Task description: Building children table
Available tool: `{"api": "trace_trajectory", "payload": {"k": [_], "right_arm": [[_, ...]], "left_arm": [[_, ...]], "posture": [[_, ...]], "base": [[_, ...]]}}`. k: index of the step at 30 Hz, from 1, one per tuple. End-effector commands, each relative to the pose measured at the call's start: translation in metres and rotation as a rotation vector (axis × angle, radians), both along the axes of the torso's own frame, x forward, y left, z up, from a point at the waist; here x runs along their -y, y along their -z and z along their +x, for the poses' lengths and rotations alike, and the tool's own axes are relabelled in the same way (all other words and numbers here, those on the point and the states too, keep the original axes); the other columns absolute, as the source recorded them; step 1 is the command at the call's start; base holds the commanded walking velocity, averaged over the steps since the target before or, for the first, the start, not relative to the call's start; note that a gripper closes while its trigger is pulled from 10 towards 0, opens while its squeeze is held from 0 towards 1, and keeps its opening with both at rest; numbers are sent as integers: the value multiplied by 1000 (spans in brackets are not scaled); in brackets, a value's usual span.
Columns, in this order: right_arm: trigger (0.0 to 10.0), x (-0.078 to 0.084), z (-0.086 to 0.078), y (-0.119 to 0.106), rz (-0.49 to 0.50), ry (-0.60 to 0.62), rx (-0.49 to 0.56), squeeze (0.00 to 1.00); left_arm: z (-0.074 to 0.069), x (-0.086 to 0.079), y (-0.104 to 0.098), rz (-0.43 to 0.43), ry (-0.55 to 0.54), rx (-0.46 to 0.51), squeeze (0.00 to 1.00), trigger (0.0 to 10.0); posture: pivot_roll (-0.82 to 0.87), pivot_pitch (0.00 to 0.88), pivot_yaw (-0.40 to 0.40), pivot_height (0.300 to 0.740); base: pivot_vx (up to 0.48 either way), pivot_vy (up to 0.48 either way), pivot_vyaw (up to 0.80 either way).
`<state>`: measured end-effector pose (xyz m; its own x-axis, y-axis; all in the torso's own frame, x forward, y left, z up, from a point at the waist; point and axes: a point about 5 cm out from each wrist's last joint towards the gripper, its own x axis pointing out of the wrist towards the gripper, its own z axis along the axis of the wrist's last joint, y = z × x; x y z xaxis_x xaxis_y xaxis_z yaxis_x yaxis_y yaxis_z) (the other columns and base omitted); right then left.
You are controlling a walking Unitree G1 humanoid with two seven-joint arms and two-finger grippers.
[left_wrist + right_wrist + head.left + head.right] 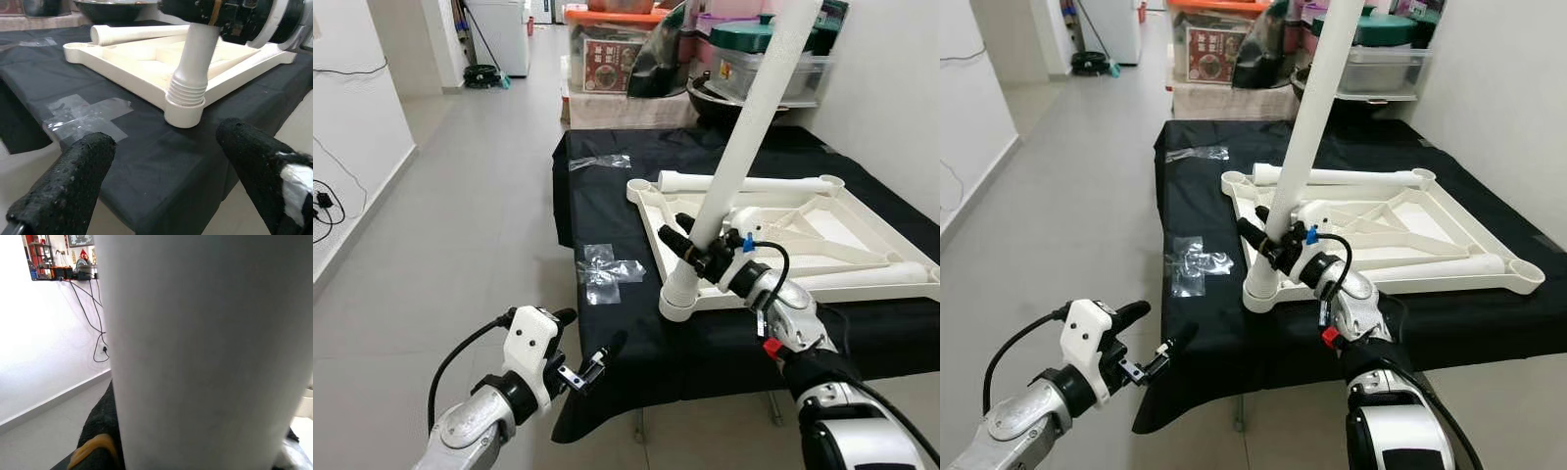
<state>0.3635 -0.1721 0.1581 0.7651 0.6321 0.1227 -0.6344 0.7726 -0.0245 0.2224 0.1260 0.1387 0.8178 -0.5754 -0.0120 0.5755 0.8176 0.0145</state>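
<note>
G1 arms: silver shells, black joints, black two-finger grippers.
Left gripper (pixel 592 360): white housing, black cable looping off at 9 o'clock, rough black fingers (pixel 68 193), white tape on one. Right gripper (pixel 690 247): blue clip, black cable loop, red tab at 6 o'clock, yellow band.

1. White plastic tabletop frame (pixel 862 235): upside down on the black-draped low table (pixel 607 206).
2. White tubular leg (pixel 744 137): tilted, foot in the frame's near-left corner socket (pixel 677 305).
3. Second white leg (pixel 744 182): along the frame's far edge.
4. Clear tape patch (pixel 607 269): left of the frame.
</note>
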Motion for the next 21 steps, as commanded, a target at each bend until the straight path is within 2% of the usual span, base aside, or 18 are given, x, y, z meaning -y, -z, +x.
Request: {"api": "trace_trajectory", "payload": {"k": [1,12,14,16,21], "right_arm": [[10000,5,-8,28,-30,6,-119,0],[10000,-3,-8,28,-34,-33,-130,0],[10000,-21,-10,22,-68,-168,-118,0],[10000,-30,-11,19,-90,-243,-112,0],[10000,-31,-12,18,-95,-256,-110,0]], "left_arm": [[0,1,5,-1,1,-28,0,10000],[2,3,3,-6,2,-25,0,10000],[2,2,2,-8,1,-25,0,10000],[2,2,2,-9,0,-25,0,10000],[2,3,2,-9,-1,-25,0,10000]], "posture": [[55,0,-70,740],[62,0,-76,740],[67,0,-85,740],[67,0,-85,740],[70,0,-88,740]], "base": [[0,0,0],[0,0,0],[0,0,0],[0,0,0],[0,0,0]]}}
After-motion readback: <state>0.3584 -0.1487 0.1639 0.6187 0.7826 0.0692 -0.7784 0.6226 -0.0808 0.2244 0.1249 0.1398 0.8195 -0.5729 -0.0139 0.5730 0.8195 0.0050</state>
